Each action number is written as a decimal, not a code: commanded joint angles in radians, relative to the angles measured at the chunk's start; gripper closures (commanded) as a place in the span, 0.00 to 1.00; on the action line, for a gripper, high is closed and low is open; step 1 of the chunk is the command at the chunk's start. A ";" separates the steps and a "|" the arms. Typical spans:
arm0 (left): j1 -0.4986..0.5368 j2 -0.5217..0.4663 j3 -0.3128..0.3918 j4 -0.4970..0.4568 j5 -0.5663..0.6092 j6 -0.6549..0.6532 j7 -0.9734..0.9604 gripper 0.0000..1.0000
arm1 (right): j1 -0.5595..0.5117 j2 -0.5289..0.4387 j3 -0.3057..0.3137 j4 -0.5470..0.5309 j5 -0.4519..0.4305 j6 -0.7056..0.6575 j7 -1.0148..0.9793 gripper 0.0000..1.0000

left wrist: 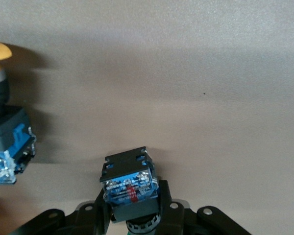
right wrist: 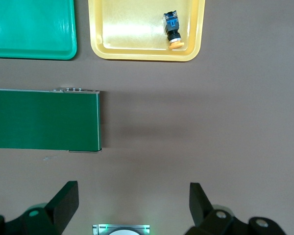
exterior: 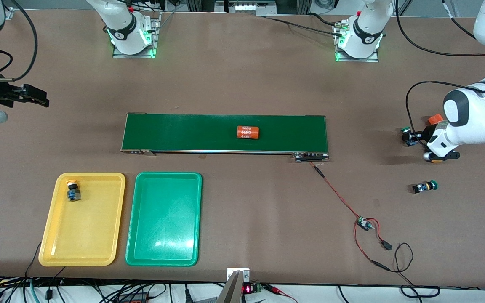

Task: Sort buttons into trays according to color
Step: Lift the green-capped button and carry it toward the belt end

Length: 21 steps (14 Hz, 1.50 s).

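My left gripper is shut on a green-capped button, low over the table at the left arm's end. In the left wrist view the jaws clamp the button's blue-and-black body. A yellow-orange-capped button stands beside it, partly hidden by the arm, and shows in the left wrist view. A second green-capped button lies on the table nearer the front camera. Another yellow-orange button lies in the yellow tray. The green tray holds nothing. My right gripper is open and empty, and waits at the right arm's end.
A long dark-green conveyor belt lies mid-table with an orange "4680" cylinder on it. Red and black wires with a small circuit board trail from the belt's end toward the front edge.
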 commanded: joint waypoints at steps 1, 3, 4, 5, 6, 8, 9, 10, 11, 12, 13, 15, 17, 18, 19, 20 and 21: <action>-0.006 -0.018 -0.003 -0.002 -0.014 -0.010 0.009 0.93 | -0.006 -0.032 -0.004 -0.023 0.022 0.004 0.010 0.00; -0.025 -0.041 -0.003 -0.005 -0.014 -0.024 0.011 0.95 | 0.017 -0.036 -0.009 -0.023 0.022 -0.002 0.010 0.00; -0.032 -0.058 -0.005 -0.002 -0.014 -0.059 0.009 0.96 | 0.039 -0.036 -0.027 -0.023 0.022 -0.004 0.010 0.00; -0.049 -0.075 -0.005 0.001 -0.014 -0.086 0.009 0.97 | 0.056 -0.036 -0.039 -0.023 0.022 -0.006 0.009 0.00; -0.054 -0.096 -0.005 0.004 -0.014 -0.118 0.014 0.98 | 0.057 -0.033 -0.042 -0.021 0.022 -0.016 0.010 0.00; -0.095 -0.142 -0.008 0.012 -0.014 -0.200 0.016 1.00 | 0.054 -0.026 -0.042 -0.009 0.022 -0.024 0.009 0.00; -0.115 -0.167 -0.007 0.017 -0.014 -0.223 0.016 1.00 | 0.054 -0.026 -0.042 -0.009 0.022 -0.024 0.009 0.00; -0.126 -0.187 -0.006 0.017 -0.013 -0.231 0.019 1.00 | 0.053 -0.026 -0.044 -0.009 0.022 -0.024 0.009 0.00; -0.137 -0.204 -0.006 0.017 -0.013 -0.240 0.019 1.00 | 0.053 -0.026 -0.044 -0.009 0.022 -0.025 0.009 0.00; -0.153 -0.214 -0.006 0.020 -0.013 -0.269 0.019 1.00 | 0.053 -0.026 -0.044 -0.007 0.022 -0.027 0.009 0.00; -0.170 -0.231 -0.006 0.027 -0.013 -0.290 0.017 1.00 | 0.050 -0.026 -0.044 -0.007 0.022 -0.027 0.007 0.00; -0.231 -0.245 -0.006 0.043 -0.014 -0.320 0.010 1.00 | 0.050 -0.026 -0.044 -0.009 0.022 -0.029 0.007 0.00; -0.281 -0.262 -0.006 0.044 -0.014 -0.329 0.003 1.00 | 0.050 -0.026 -0.046 -0.009 0.022 -0.044 0.009 0.00; -0.301 -0.273 -0.008 0.044 -0.014 -0.353 0.003 1.00 | 0.047 -0.026 -0.046 -0.007 0.022 -0.056 0.009 0.00; -0.321 -0.279 -0.008 0.047 -0.016 -0.361 0.005 1.00 | 0.047 -0.026 -0.046 -0.006 0.022 -0.056 0.009 0.00; -0.344 -0.285 -0.008 0.056 -0.019 -0.366 0.005 1.00 | 0.047 -0.026 -0.046 -0.006 0.022 -0.058 0.009 0.00; -0.365 -0.291 -0.010 0.067 -0.027 -0.378 0.003 1.00 | 0.048 -0.026 -0.046 -0.007 0.022 -0.058 0.009 0.00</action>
